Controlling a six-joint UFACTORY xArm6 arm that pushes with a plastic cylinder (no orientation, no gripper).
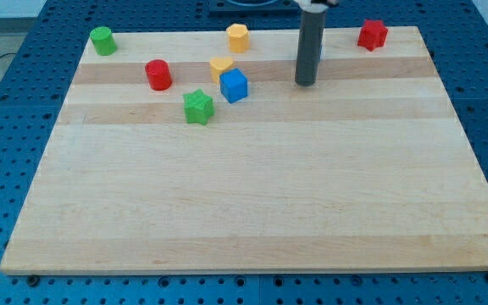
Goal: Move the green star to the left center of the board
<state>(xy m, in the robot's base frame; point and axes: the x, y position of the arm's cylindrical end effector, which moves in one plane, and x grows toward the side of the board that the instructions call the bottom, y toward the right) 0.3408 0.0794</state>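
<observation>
The green star [198, 107] lies on the wooden board [252, 195] in its upper left part. My tip [305, 83] rests on the board to the right of the blue cube [235, 85], well apart from it and from the green star. The rod rises straight up out of the view's top. A small bit of blue shows behind the rod at its right side; I cannot tell what it is.
A yellow block [220, 68] touches the blue cube's upper left. A red cylinder [158, 74] stands left of them. A green cylinder [102, 40] sits at the top left corner, a yellow hexagonal block [238, 37] at top centre, a red star [372, 34] at top right.
</observation>
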